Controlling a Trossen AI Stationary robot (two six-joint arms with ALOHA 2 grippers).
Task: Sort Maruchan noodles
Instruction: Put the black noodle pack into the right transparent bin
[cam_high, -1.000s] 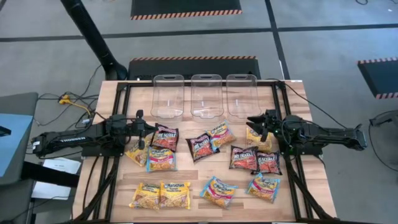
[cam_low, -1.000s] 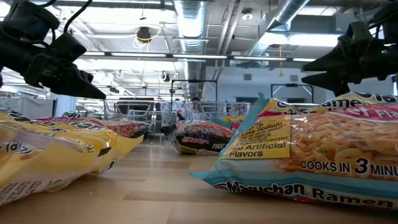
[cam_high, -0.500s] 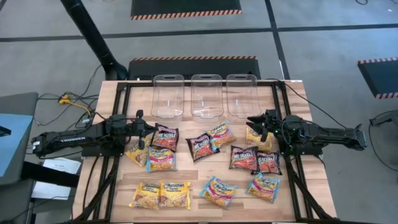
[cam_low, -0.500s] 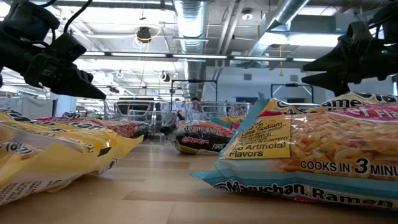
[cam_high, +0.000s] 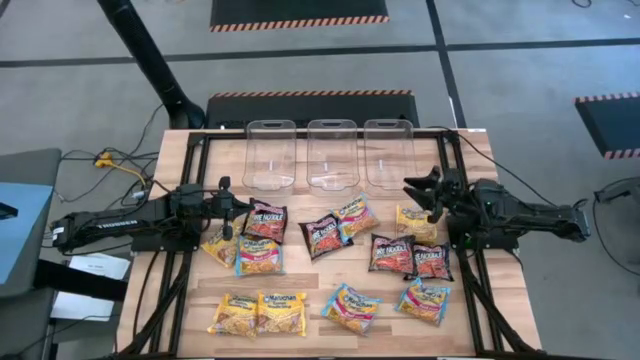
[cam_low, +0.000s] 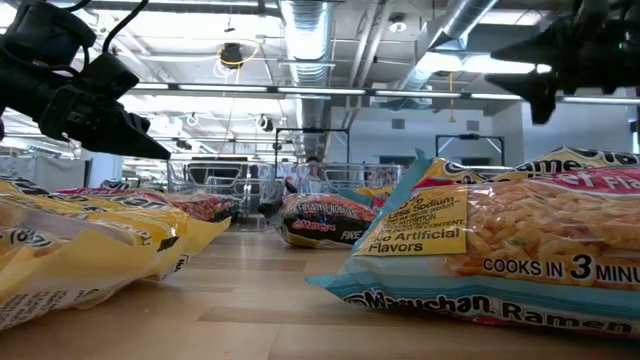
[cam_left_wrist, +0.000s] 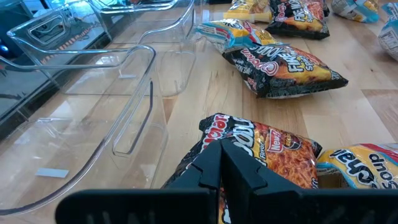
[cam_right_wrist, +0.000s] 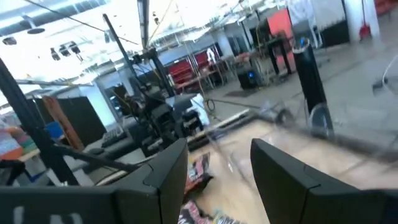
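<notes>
Maruchan noodles packets lie flat across the wooden table (cam_high: 300, 280): yellow-orange ones (cam_high: 258, 313), dark maroon ones (cam_high: 323, 235) and blue-pink ones (cam_high: 350, 305). My left gripper (cam_high: 240, 207) hangs shut at the table's left, over the edge of a maroon packet (cam_left_wrist: 267, 146) and clear of it, as the low view shows (cam_low: 150, 148). My right gripper (cam_high: 412, 192) stands open above the table's right side, beside a yellow packet (cam_high: 415, 222), with nothing between its fingers (cam_right_wrist: 168, 174).
Three clear plastic bins (cam_high: 270, 155) (cam_high: 333, 153) (cam_high: 389, 155) stand in a row at the table's far edge. A black frame (cam_high: 195, 170) runs along the table's sides. Bare wood (cam_high: 300, 280) lies between the packet rows.
My right gripper has risen and tipped its fingers upward, so its wrist view now looks out over the room. It has stayed open. No packet has moved.
</notes>
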